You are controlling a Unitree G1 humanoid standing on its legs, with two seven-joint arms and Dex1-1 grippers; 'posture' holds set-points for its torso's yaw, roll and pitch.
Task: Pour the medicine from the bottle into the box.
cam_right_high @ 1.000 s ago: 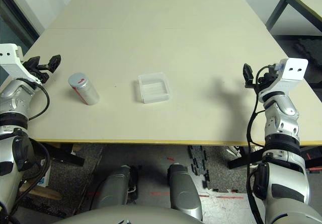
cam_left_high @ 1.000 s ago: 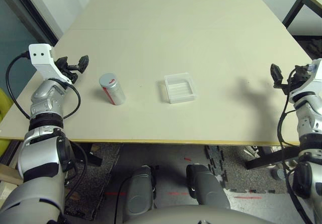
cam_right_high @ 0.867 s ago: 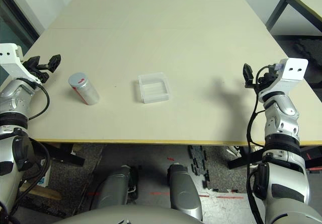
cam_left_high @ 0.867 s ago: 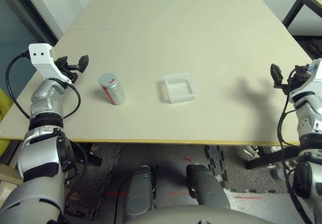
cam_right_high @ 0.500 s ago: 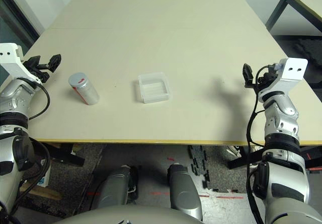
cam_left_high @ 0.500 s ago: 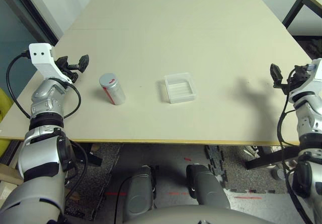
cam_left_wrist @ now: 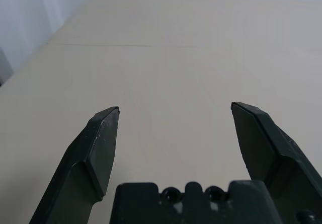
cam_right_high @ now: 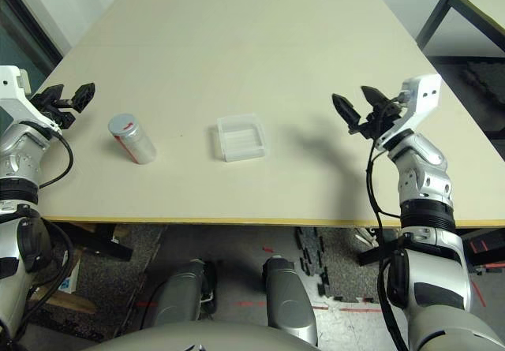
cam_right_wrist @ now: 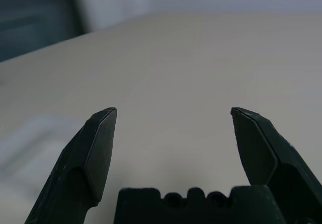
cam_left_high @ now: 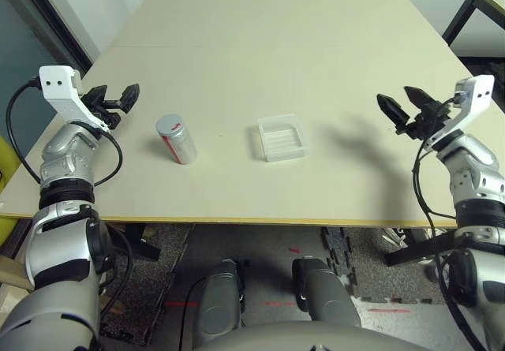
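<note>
The bottle [cam_left_high: 177, 140], silver-grey with a red mark and its grey cap [cam_left_high: 169, 122] fitted, stands upright on the table [cam_left_high: 260, 67]. The box [cam_left_high: 282, 140], clear, shallow and open-topped, lies at the bottle's 3 o'clock, apart from it. The left gripper [cam_left_wrist: 175, 108] has its fingers spread wide with nothing between them; it is located at the bottle's 10 o'clock, near but not touching. The right gripper [cam_right_wrist: 174, 110] is likewise wide apart and empty, at the box's 2 o'clock, clear of contact. Its shadow [cam_left_high: 375, 150] falls on the tabletop.
</note>
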